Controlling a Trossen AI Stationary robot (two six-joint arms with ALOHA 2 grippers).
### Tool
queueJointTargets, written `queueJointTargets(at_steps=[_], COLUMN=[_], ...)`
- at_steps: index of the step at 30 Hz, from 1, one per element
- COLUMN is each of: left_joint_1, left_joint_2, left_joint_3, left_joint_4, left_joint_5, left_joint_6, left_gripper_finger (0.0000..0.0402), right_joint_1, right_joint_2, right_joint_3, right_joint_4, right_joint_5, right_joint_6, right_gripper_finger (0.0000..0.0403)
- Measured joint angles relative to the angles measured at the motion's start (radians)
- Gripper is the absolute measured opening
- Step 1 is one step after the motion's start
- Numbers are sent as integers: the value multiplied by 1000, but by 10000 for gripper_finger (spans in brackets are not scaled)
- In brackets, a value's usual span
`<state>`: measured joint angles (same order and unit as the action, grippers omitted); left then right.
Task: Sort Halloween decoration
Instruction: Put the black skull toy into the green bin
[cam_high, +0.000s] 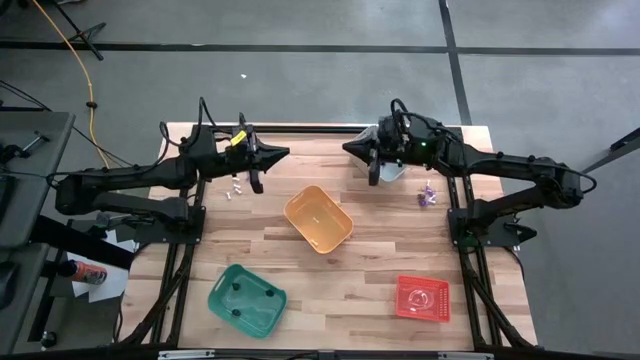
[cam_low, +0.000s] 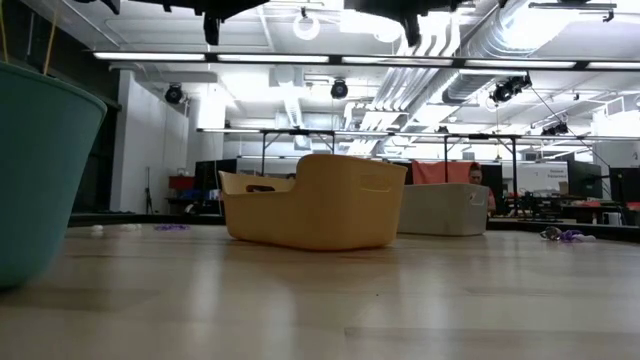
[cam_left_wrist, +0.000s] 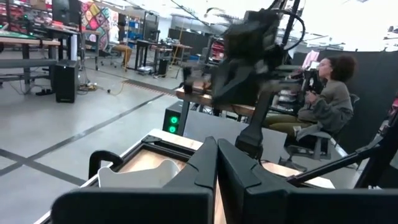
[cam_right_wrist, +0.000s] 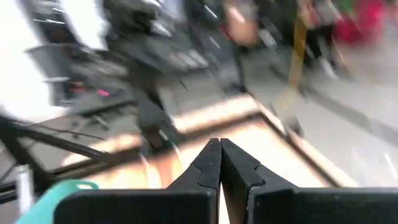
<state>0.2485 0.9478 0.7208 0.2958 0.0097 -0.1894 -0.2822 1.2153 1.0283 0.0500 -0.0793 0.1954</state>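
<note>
Purple trinkets lie on the wooden surface just beside the right pincer, on the side toward that arm's base, and whitish trinkets lie directly under and just beside the left pincer. Small dark pieces sit inside the green bin, well apart from both pincers, near the surface's front. The orange bin stands between the two pincers and slightly nearer the front; the red bin is far out from the right pincer, and a grey bin sits just behind it.

Both pincers are closed, fingertips pressed together, and nothing can be seen between them in either wrist view. The left pincer appears raised off the surface, and it holds no whitish piece. The step in hand looks like the right arm reaching for the grey bin. To do it well, the right pincer should open, drop squarely over the bin's rim, then close firmly before moving it.
</note>
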Motion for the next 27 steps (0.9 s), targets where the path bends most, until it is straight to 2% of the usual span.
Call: queueJointTargets(at_steps=[4, 8, 11, 15, 18, 22, 27], left_joint_1=[0, 0, 0, 0, 0, 0, 0], left_joint_2=[0, 0, 0, 0, 0, 0, 0], left_joint_3=[0, 0, 0, 0, 0, 0, 0], left_joint_4=[-7, -18, -26, -41, -46, -46, -45], left_joint_5=[0, -17, -20, -22, -22, -22, -22], left_joint_6=[1, 10, 16, 16, 17, 17, 17], left_gripper_finger=[0, 0, 0, 0, 0, 0, 0], right_joint_1=[-33, -33, -27, -23, -42, -88, -159], right_joint_2=[3, 33, 42, 44, 44, 44, 44], right_joint_3=[-1, -7, -58, -174, -260, -346, -394], right_joint_4=[-285, -612, -768, -874, -907, -907, -906], right_joint_5=[51, 131, 188, 200, 205, 187, 191], right_joint_6=[115, 236, 314, 527, 635, 711, 723], right_gripper_finger=[27, 83, 130, 182, 204, 210, 211])
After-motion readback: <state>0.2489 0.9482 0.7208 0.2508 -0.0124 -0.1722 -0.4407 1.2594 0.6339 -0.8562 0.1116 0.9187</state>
